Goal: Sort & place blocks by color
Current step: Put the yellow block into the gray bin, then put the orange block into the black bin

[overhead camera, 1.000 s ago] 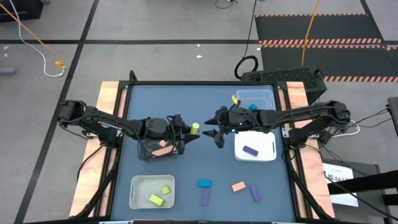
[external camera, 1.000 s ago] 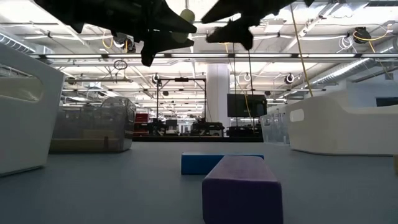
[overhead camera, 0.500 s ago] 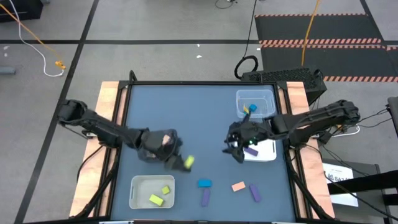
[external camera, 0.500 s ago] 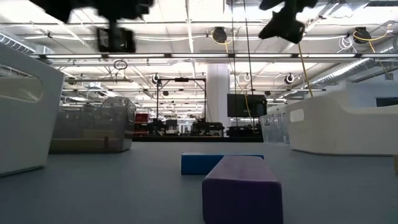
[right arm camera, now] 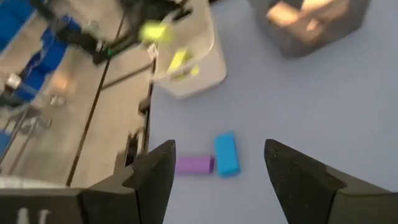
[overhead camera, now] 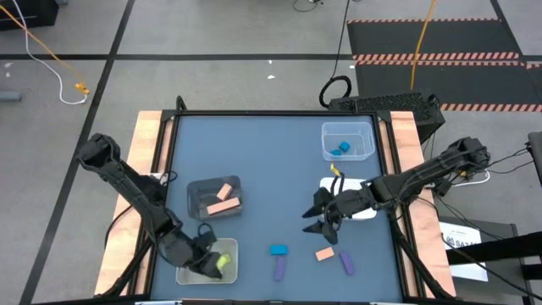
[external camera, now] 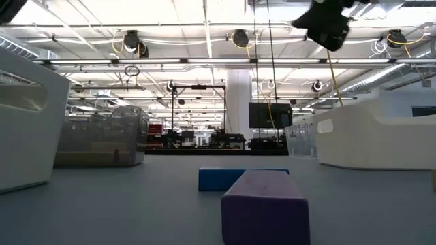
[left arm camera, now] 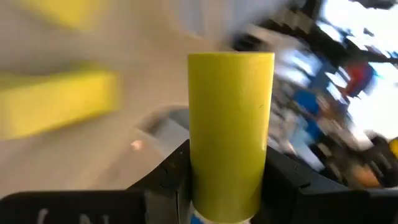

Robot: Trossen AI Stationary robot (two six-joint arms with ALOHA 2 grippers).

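**Left arm over the white bin with a yellow-green cylinder; right arm open above the loose blocks**

From my remote station, high view: the left gripper (overhead camera: 213, 263) sits over the white bin (overhead camera: 188, 251) at the near-left of the table (overhead camera: 271, 144). In the left wrist view I see its fingers (left arm camera: 168, 171) clamped on either side of an upright yellow-green cylinder (left arm camera: 231, 134), so it has hold of that piece. A yellow-green bar (left arm camera: 59, 109) lies in the bin beyond it; the picture is blurred there.

The right gripper (overhead camera: 323, 219) is just beside the white tray (overhead camera: 366, 212), above the near-centre of the table. Right wrist view shows its two fingers (right arm camera: 149, 177) spread wide with nothing between them. Through the gap I see a blue block (right arm camera: 226, 153) and a purple block (right arm camera: 194, 164) lying on the table, touching or nearly so.

Positions of the other blocks, high view:
- blue block (overhead camera: 279, 250) and purple block (overhead camera: 279, 268), near edge, centre
- salmon block (overhead camera: 324, 253) and a second purple block (overhead camera: 346, 263), just to their right
- two salmon blocks (overhead camera: 223, 198) in the dark bin (overhead camera: 199, 191), mid-left
- blue pieces (overhead camera: 340, 149) in the clear bin (overhead camera: 326, 135), far right

Low view: the purple block (external camera: 266, 204) fills the foreground with the blue one (external camera: 218, 178) behind it.
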